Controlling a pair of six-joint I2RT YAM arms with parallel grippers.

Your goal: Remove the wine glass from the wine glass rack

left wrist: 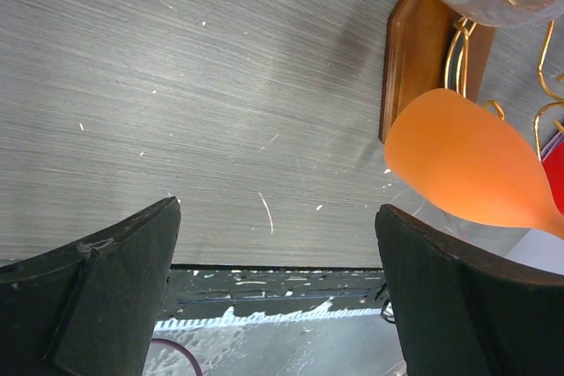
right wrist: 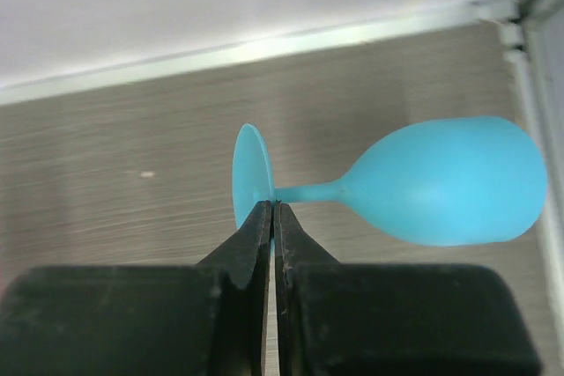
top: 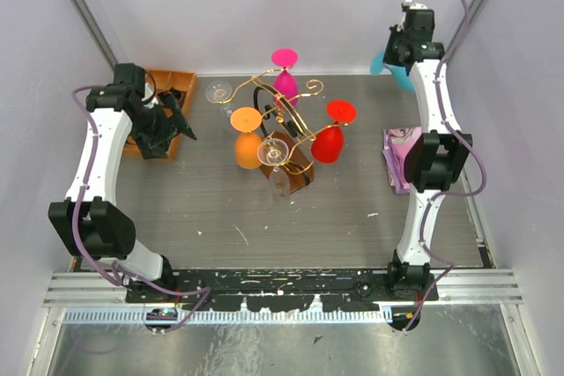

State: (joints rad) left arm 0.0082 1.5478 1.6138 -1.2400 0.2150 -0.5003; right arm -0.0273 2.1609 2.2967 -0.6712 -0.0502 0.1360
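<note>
The wine glass rack is a gold curly wire stand on a brown wooden base at mid table. On it hang an orange glass, a pink one, a red one and two clear ones. At the far right, well away from the rack, my right gripper is shut on the foot of a blue wine glass, which lies sideways above the table. My left gripper is open and holds nothing, left of the rack, with the orange glass beside its right finger.
A compartmented wooden tray sits at the back left, under my left arm. One of the clear glasses hangs at the back left of the rack. A folded pink-purple cloth lies at the right. White walls close in the back and sides.
</note>
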